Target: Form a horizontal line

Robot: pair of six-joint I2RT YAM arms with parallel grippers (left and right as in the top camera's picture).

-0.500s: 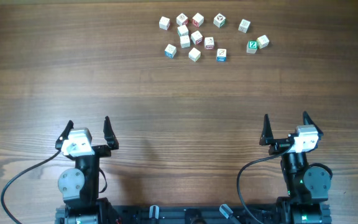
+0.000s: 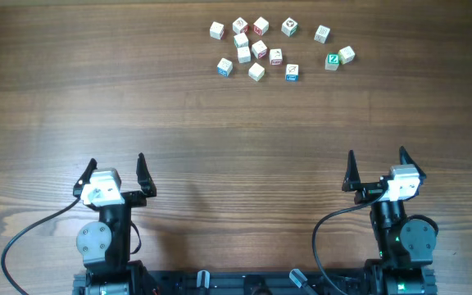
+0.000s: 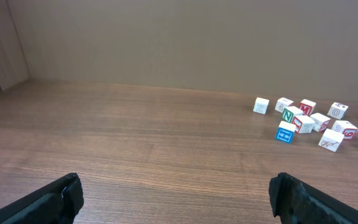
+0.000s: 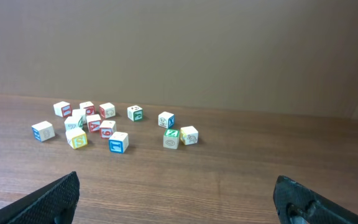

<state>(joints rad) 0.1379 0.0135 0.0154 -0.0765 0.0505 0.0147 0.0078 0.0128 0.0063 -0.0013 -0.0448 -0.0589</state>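
Several small whitish letter cubes lie loose in a scattered cluster [image 2: 259,49] at the far middle of the table. One with a green Z [image 2: 332,61] sits at the cluster's right, and a blue-marked one [image 2: 292,73] at its near edge. No straight row of three touching cubes shows in any view. The cluster shows at the right of the left wrist view [image 3: 306,119] and at the left of the right wrist view [image 4: 107,127]. My left gripper [image 2: 115,164] and right gripper [image 2: 377,156] are both open and empty near the front edge, far from the cubes.
Bare wooden tabletop [image 2: 236,139] stretches between the grippers and the cubes. A plain brown wall [image 3: 179,43] stands behind the table. Black cables run from both arm bases at the front edge.
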